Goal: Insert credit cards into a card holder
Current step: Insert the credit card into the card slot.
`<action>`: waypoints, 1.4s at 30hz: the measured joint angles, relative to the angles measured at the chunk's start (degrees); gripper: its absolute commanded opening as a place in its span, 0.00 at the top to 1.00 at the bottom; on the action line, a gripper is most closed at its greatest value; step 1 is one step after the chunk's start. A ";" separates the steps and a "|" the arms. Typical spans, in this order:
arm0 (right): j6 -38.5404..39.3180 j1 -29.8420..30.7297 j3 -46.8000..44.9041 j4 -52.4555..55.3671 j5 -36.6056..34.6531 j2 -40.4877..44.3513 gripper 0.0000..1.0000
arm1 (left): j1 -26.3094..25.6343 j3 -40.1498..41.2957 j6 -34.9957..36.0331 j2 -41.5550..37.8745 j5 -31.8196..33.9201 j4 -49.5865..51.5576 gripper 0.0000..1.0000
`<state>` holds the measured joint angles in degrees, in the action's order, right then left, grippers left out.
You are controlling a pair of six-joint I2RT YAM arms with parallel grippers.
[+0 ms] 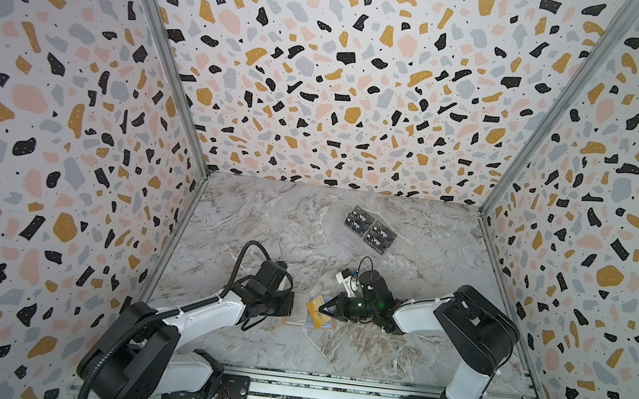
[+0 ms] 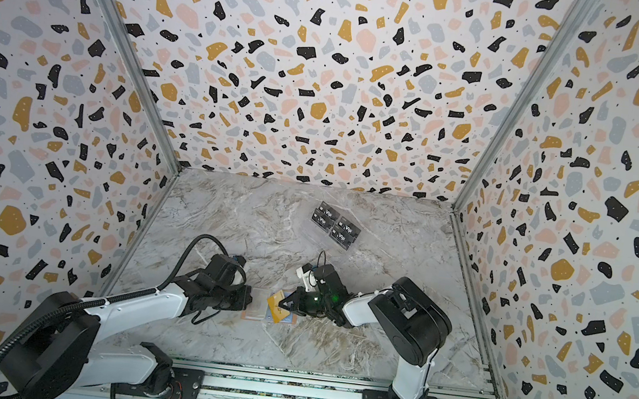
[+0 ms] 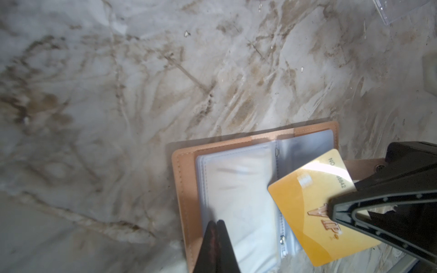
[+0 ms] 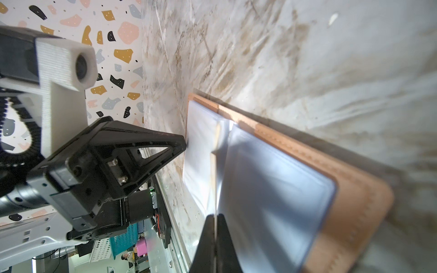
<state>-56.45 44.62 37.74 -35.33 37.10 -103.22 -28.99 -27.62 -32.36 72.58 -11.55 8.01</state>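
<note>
Card holder [image 1: 299, 311] is lying open on the worktop [image 1: 373, 350] near the front rail, between the two arms, with its clear sleeves [image 3: 236, 189] facing up. The left end effector [image 3: 215, 227] is resting at the outer edge of the sleeves with its tips pressed together. Whether a sleeve leaf is caught between them cannot be told. The right end effector [image 4: 215, 219] is pinching one gold card [image 3: 314, 212] by its edge, holding it skewed over the holder's other half, one corner hanging over the spine.

Doing this step well is probably a matter of squaring the card to a sleeve mouth first. It should then go in at a shallow angle, while the left arm is pinning the holder so that it is not sliding away. A corner-first entry is likely to snag the thin film.

Farther back, black cards [image 1: 370, 230] marked "Vip" are sitting in something clear whose outline is hard to make out. No other gold cards are showing. The sleeve openings are blurred in both wrist views, and the right arm is hiding part of the holder in both top views.
</note>
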 measured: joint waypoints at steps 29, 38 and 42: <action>0.20 -0.13 -0.02 0.76 0.15 0.52 1.00 | -0.02 0.72 -0.26 -0.50 0.00 -0.31 1.00; 0.24 -0.22 0.74 -0.17 1.07 -0.37 1.00 | 0.00 0.74 -0.26 -0.52 0.02 -0.24 1.00; 0.52 -0.26 1.03 -0.39 1.16 -0.61 1.00 | 0.00 0.74 -0.26 -0.55 0.04 -0.17 1.00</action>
<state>-55.92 44.36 38.76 -35.73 38.26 -103.83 -28.99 -26.87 -32.62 72.03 -11.51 7.84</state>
